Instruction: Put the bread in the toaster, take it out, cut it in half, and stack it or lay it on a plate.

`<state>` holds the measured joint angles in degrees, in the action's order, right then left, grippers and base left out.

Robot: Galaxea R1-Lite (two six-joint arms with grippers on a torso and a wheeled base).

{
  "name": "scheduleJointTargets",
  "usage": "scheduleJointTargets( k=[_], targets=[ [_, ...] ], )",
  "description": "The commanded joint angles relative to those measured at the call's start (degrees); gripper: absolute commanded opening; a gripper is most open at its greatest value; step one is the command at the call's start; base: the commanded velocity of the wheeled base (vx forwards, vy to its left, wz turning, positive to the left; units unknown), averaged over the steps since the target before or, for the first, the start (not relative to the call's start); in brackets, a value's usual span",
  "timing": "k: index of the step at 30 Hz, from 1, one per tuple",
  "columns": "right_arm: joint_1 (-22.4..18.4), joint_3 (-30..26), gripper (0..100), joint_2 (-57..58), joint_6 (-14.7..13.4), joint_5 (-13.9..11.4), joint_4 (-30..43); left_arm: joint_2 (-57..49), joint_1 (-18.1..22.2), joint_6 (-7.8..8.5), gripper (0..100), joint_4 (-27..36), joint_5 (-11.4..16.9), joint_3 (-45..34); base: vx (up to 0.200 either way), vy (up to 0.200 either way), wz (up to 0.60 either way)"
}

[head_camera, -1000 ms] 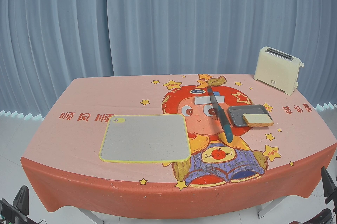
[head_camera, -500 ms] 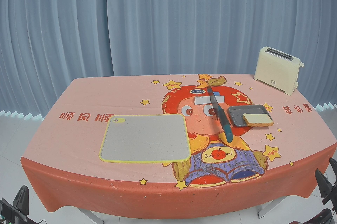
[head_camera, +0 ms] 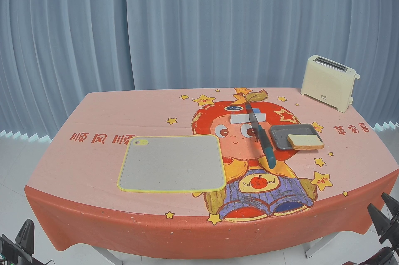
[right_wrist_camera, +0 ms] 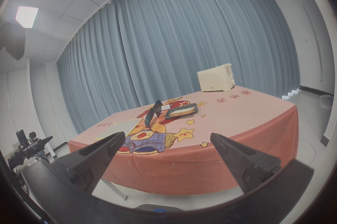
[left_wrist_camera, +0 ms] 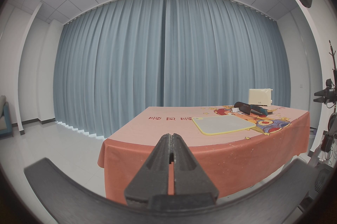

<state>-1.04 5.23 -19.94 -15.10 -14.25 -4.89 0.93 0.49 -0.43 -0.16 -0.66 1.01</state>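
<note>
Right now the bread slice [head_camera: 305,141] lies on a dark tray [head_camera: 286,130], apparently overhanging its near edge, well apart from the toaster [head_camera: 329,83]. Lifting it well probably means coming down from above and pinching the crust gently, clear of the knife [head_camera: 261,135] just beside the tray. The right gripper [right_wrist_camera: 166,136] hangs low, spread wide and empty. The left gripper [left_wrist_camera: 172,140] is pressed closed on nothing.

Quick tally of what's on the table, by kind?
Cream toaster: 1
Pale bread slice: 1
Dark grey rectangular tray: 1
Teal-handled knife: 1
Grey yellow-rimmed cutting board: 1
White rectangular block: 1
Total: 6
</note>
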Motion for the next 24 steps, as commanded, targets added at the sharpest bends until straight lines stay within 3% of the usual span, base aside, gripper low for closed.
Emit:
scheduleJointTargets(
  k=[1, 17, 24],
  targets=[
    [0.16, -0.92, 100, -0.97, -1.33, -0.34, -0.03, -0.93, 0.04, -0.01, 0, -0.02, -0.04, -1.01, 0.0, 0.0, 0.0],
    [0.95, -4.18, 100, -2.2, -12.32, -5.44, -0.03, -0.93, 0.04, -0.01, 0, -0.02, -0.04, -1.01, 0.0, 0.0, 0.0],
    [3.59, -3.12, 100, -2.56, -22.25, -6.93, -0.3, -0.93, 0.04, -0.01, 0, -0.02, -0.04, -1.01, 0.0, 0.0, 0.0]
  ],
)
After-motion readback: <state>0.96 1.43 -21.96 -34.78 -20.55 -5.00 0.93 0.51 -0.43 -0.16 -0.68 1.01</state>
